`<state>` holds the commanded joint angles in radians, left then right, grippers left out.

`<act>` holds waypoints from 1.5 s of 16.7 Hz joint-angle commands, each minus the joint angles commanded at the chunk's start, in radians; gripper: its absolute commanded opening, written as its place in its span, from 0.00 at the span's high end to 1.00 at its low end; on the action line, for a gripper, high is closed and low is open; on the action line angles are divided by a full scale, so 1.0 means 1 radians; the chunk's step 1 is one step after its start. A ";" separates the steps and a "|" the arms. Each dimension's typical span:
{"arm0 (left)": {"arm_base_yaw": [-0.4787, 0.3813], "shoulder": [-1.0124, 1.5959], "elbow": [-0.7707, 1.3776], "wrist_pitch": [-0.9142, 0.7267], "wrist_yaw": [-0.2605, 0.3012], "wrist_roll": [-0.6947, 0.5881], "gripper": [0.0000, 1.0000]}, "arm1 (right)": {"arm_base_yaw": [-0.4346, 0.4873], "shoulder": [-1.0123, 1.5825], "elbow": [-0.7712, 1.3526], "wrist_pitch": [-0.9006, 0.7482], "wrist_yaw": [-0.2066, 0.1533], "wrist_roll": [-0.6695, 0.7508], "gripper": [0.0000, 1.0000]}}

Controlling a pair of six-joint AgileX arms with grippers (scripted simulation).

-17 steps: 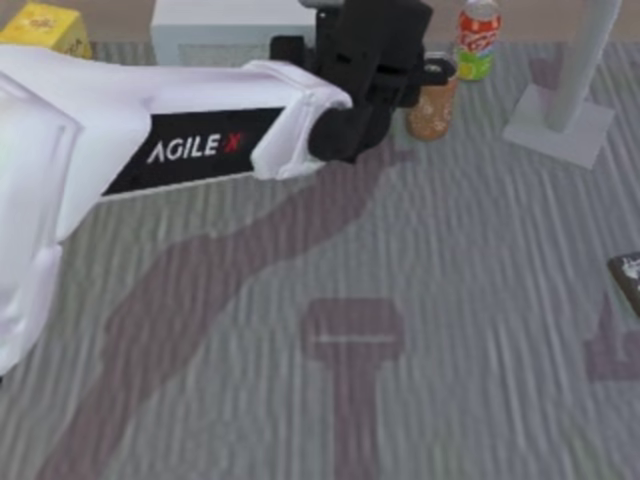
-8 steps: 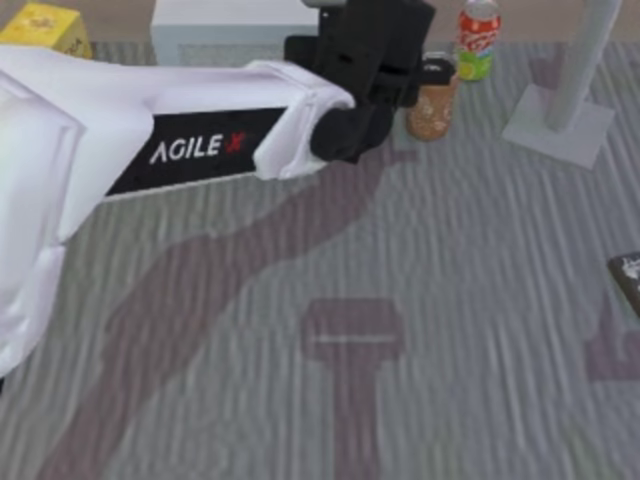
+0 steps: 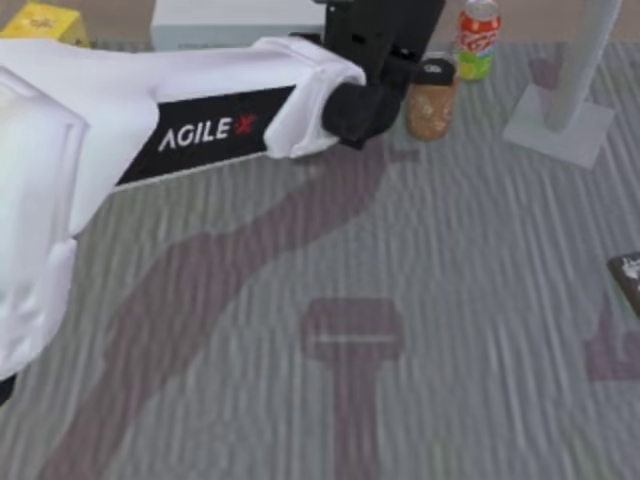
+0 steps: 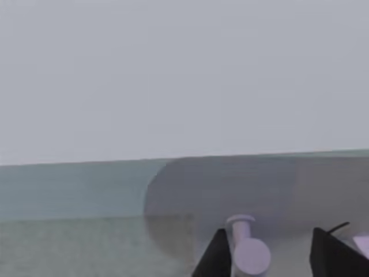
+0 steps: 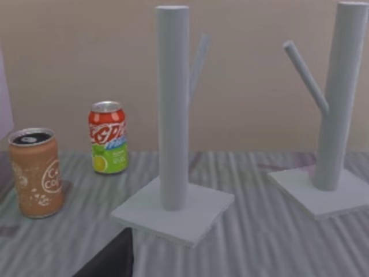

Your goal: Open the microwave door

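The microwave (image 3: pixel 235 22) sits at the top edge of the top view, left of centre, only its pale top face showing there. In the left wrist view the microwave's top face fills the upper half of the frame as a flat pale grey panel, with a darker band under it and a round silver knob (image 4: pixel 249 249) low and right of centre.

My left arm reaches from the left edge of the top view across to the microwave's right end, and the left hand (image 4: pixel 271 254) shows in its wrist view as two dark fingers (image 4: pixel 216 259) standing apart, one on either side of the knob, gripping nothing.

Just right of the arm's black wrist stands a brown can (image 3: pixel 432 98), with a red and green can (image 3: pixel 477 38) beyond it. A grey stand (image 3: pixel 565 110) rises at the upper right of the table (image 3: pixel 400 300). A yellow box (image 3: pixel 42 22) lies in the top left corner.

The right hand is out of sight in the top view.
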<state>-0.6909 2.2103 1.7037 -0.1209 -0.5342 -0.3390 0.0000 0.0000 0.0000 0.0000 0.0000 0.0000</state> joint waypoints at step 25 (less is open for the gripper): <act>0.089 0.209 0.680 -0.965 0.244 -0.203 1.00 | 0.000 0.000 0.000 0.000 0.000 0.000 0.00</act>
<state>-0.6022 2.4194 2.3834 -1.0857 -0.2898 -0.5416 0.0000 0.0000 0.0000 0.0000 0.0000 0.0000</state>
